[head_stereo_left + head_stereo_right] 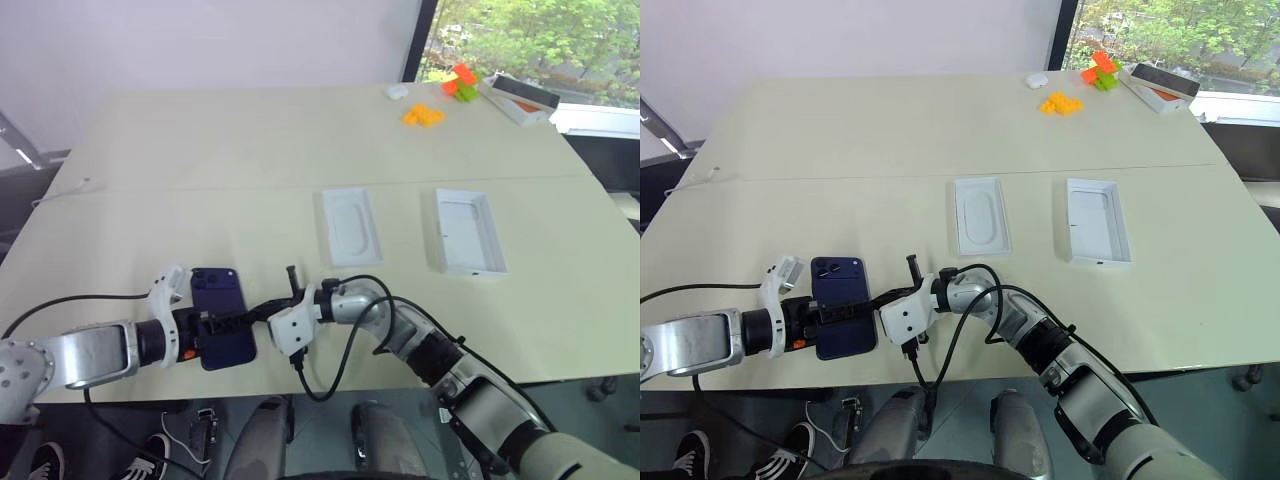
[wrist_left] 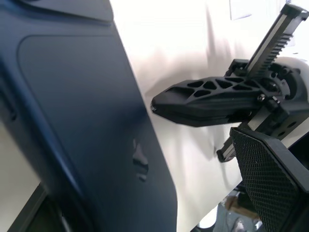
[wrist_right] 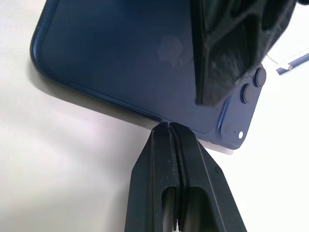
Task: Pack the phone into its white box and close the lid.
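now, through the left eye view we see the phone [image 1: 222, 317] lying back-up near the front edge of the pale desk [image 1: 250, 160], with its camera cluster at the far end. our left end effector [image 1: 202, 322] reaches in from the left with its fingers spread wide, one black finger lying across the phone's glossy back. our right end effector [image 1: 248, 317] comes from the right with its fingers pressed together, their tip at the phone's right edge. farther back, well apart from the phone, sits a thin white box lid [image 1: 350, 227] with an oval hollow, and to its right the white box [image 1: 468, 232], open and facing up. at the far right corner lie orange blocks [image 1: 424, 116], a small white object [image 1: 397, 91] and an orange-and-white box [image 1: 520, 97].

through the right eye view we get the same layout.

through the left wrist view the dark blue phone [image 2: 82, 121] shows close up; beside it the right end effector [image 2: 159, 102] points its closed tip toward the phone's edge, and we cannot tell whether they touch.

through the right wrist view the closed right fingers [image 3: 159, 164] meet the phone's long edge, while a left finger [image 3: 231, 43] lies over the back near the lenses.
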